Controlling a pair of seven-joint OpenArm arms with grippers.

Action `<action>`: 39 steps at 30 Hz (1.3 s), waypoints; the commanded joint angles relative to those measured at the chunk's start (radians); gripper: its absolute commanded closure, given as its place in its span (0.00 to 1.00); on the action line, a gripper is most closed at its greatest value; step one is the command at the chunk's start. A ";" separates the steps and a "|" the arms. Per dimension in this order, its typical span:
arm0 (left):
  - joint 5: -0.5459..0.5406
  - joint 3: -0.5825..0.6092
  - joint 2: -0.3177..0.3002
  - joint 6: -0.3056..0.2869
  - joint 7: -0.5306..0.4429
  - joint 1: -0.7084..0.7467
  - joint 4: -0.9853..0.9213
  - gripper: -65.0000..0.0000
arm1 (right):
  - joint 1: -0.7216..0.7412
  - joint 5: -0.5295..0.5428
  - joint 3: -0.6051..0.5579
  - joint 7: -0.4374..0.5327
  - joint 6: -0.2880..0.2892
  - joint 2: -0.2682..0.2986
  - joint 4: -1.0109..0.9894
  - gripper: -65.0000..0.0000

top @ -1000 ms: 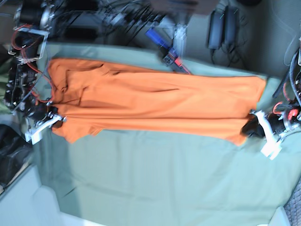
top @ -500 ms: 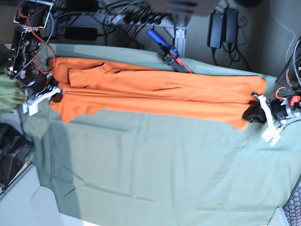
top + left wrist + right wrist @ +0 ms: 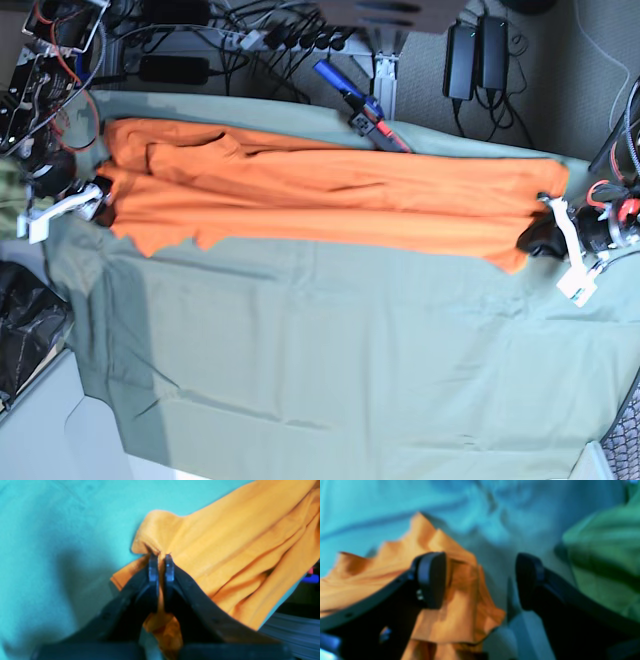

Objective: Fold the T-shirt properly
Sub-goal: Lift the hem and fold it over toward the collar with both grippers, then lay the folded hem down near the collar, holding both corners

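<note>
Along opposite edges of the T-shirt (image 3: 320,195), left gripper (image 3: 160,562) pinches fabric, right gripper (image 3: 480,580) gapes wide.

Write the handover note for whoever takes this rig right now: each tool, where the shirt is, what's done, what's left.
Left tool: shut, pinching an edge of the orange T-shirt at its end on the base view's right.
Right tool: jaws wide open, nothing between them; shirt fabric lies under one finger, at the shirt's other end.
Shirt: stretched out as a long narrow band along the far side of the green table cloth, lengthwise fold in, some wrinkles. A green garment lies just past the right tool.
Done: lengthwise fold laid down.
Left: release the left grip, then fold the band crosswise into a compact stack.
</note>
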 commanded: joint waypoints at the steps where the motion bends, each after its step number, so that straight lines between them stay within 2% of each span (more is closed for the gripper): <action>1: -0.014 -0.009 -0.019 -0.009 -0.013 -0.014 0.015 1.00 | 0.019 0.006 0.012 0.021 0.081 0.025 0.018 0.34; 11: -0.014 -0.009 -0.019 -0.009 -0.018 -0.013 0.015 1.00 | 0.064 0.025 0.008 0.029 0.082 0.025 0.018 0.34; 15: -0.014 -0.009 -0.019 -0.009 -0.019 -0.013 0.015 1.00 | 0.071 0.017 -0.048 0.068 0.082 0.021 0.013 0.34; 24: -0.014 -0.009 -0.019 -0.009 -0.019 -0.011 0.015 1.00 | 0.190 -0.123 -0.255 0.138 0.081 -0.098 -0.116 0.34; 29: -0.014 -0.009 -0.019 -0.009 -0.019 0.001 0.015 1.00 | 0.198 -0.142 -0.304 0.165 0.081 -0.109 -0.164 0.35; 31: -0.014 -0.009 -0.019 -0.009 -0.022 0.000 0.015 1.00 | 0.198 -0.142 -0.303 0.165 0.081 -0.107 -0.164 0.49; 35: -0.014 -0.009 -0.019 -0.009 -0.027 0.001 0.015 1.00 | 0.198 -0.141 -0.299 0.134 0.081 -0.106 -0.163 0.94; 36: -0.014 -0.009 -0.019 -0.009 -0.027 0.001 0.015 1.00 | 0.198 -0.141 -0.299 0.119 0.081 -0.105 -0.162 1.00; 39: -0.014 -0.009 -0.019 -0.009 -0.027 0.001 0.015 1.00 | 0.196 -0.139 -0.299 0.084 0.081 -0.105 -0.146 1.00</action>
